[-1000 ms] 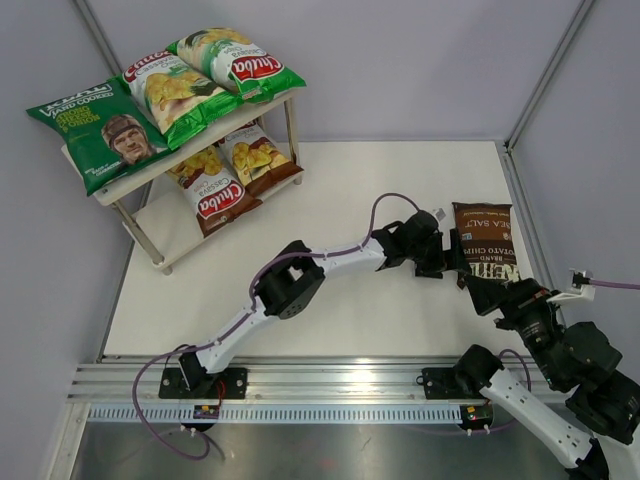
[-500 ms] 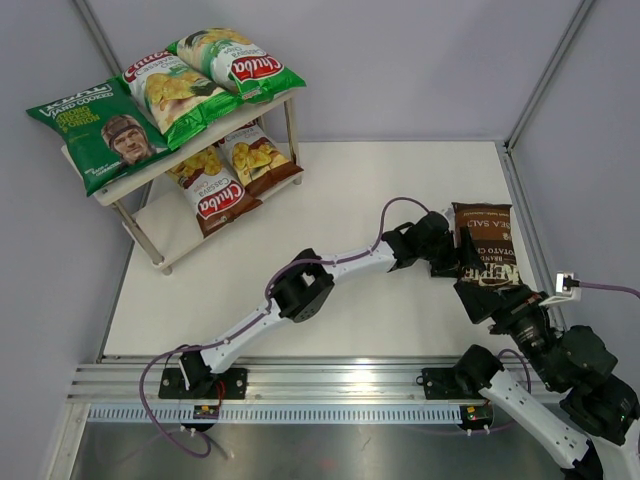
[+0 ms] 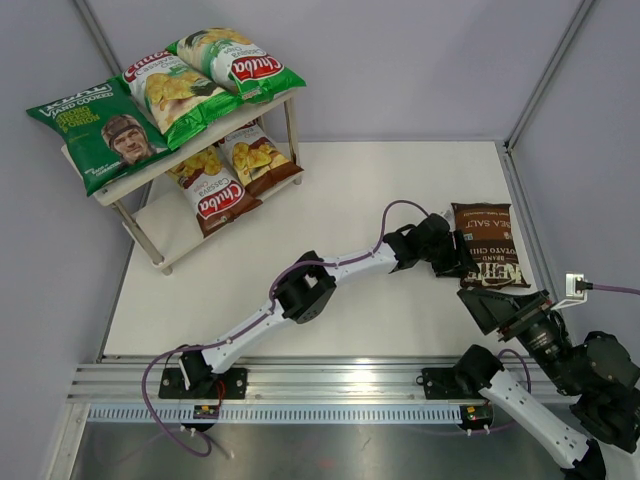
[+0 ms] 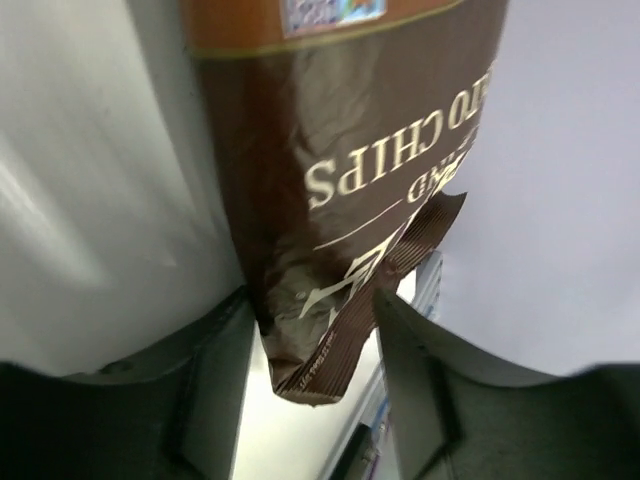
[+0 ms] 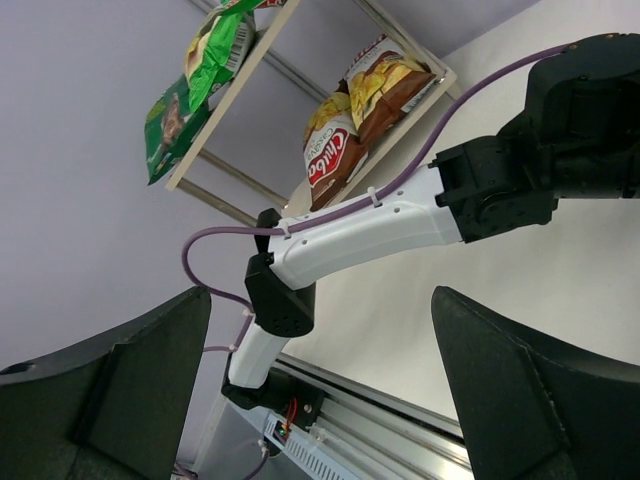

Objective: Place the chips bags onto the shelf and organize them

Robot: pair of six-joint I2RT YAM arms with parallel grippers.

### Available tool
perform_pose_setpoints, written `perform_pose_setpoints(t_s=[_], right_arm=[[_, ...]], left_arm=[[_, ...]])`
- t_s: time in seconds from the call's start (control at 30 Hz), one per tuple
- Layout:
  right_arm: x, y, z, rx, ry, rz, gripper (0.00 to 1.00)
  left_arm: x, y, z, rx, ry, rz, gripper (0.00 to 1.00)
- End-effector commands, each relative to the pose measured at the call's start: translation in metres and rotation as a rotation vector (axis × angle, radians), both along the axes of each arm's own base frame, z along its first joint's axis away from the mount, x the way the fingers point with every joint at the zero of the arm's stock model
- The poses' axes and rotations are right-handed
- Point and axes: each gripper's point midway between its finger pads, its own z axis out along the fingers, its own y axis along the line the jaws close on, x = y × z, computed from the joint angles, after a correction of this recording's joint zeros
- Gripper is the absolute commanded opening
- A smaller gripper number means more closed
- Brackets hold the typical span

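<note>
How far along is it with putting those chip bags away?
Five look done on the shelf: three top bags, two brown bags below. The Kettle bag lies on the table, its corner between the jaws of the left gripper. Only it remains.

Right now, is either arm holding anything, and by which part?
The left gripper straddles the Kettle bag at its crimped corner; whether it grips cannot be told. Right gripper open, empty.

Glossy crinkled brown bag [image 4: 340,200], matt pale wooden shelf [image 3: 168,226], thin wooden legs [image 3: 139,237], smooth white table [image 3: 350,190]
</note>
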Motion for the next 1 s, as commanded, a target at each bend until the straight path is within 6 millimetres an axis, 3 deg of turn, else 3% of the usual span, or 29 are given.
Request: perform_pose_setpoints(t_s=[0.0,0.13,0.17,0.3,0.37,0.4,0.43,0.77,0.97], right_arm=[[-0.015,0.0,0.028,0.068,-0.069,0.056,1.0],[-0.018,0.0,0.027,0.059,-0.07,0.07,0.99],[-0.019,0.0,0.028,0.058,-0.072,0.073,1.0],[-0.025,-0.001,0.033,0.062,-0.084,0.093,0.99],[-0.027,-0.001,0.035,0.063,-0.091,0.102,0.99],[-0.028,-0.001,0.035,0.059,-0.095,0.102,1.0],[-0.028,-0.002,0.036,0.059,-0.097,0.102,0.99],[-0.03,0.0,0.039,0.051,-0.117,0.119,0.99],[-0.04,0.001,0.043,0.062,-0.121,0.159,0.99]], left_arm=[[0.013,-0.004,0.007,-0.028,-0.055,-0.002,0.59],[0.02,0.001,0.008,0.007,-0.101,0.015,0.66],[0.027,0.003,0.018,0.0,-0.126,0.025,0.66],[0.069,0.031,0.006,0.103,-0.195,0.135,0.73],[0.079,0.028,0.008,0.044,-0.17,0.131,0.73],[0.087,0.033,-0.015,0.08,-0.162,0.137,0.73],[0.091,0.031,-0.004,0.062,-0.184,0.129,0.73],[0.089,0.024,0.01,-0.026,-0.322,0.002,0.83],[0.072,0.023,0.01,-0.052,-0.24,-0.051,0.84]])
